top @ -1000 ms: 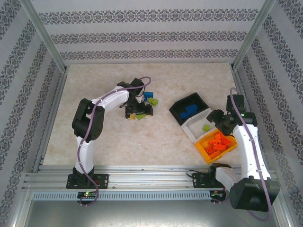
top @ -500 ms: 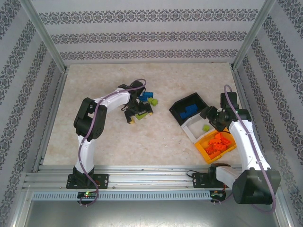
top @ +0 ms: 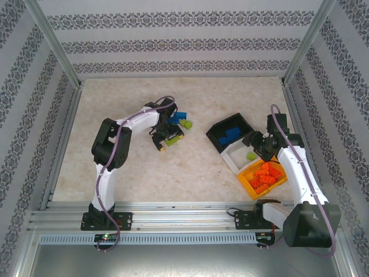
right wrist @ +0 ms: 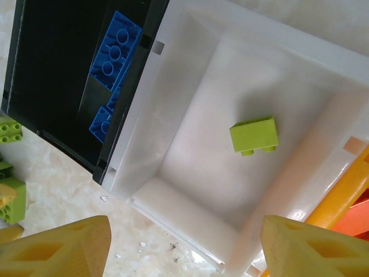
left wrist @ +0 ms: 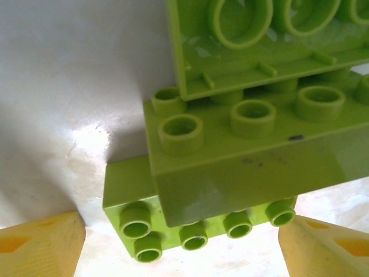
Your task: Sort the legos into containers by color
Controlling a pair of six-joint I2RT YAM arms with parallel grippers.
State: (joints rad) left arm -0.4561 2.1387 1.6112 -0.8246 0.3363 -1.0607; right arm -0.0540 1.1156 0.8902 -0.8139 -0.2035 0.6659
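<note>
My left gripper (top: pixel 165 138) hangs low over a loose pile of legos at mid table. In the left wrist view its jaws (left wrist: pixel 181 248) stand open astride a lime green brick (left wrist: pixel 173 222) that lies under two more lime bricks (left wrist: pixel 248 144). A blue brick (top: pixel 180 116) and a lime one (top: pixel 185 123) lie just behind. Over the white bin (right wrist: pixel 190 216) my right gripper (right wrist: pixel 184 251) is open and empty. That bin holds one lime brick (right wrist: pixel 253 135). The black bin (right wrist: pixel 52 69) holds blue bricks (right wrist: pixel 112 52). Orange-red bricks (top: pixel 262 176) fill the orange-yellow bin (top: pixel 247 186).
The three bins stand touching in a diagonal row at the right (top: pixel 228 131). Metal frame rails (top: pixel 173 213) border the table at the front and sides. Bare marbled tabletop (top: pixel 196 167) lies between the brick pile and the bins.
My left gripper has settled lower on the lime bricks and its jaws have begun to narrow. The right gripper has drifted slightly left over the white bin.
</note>
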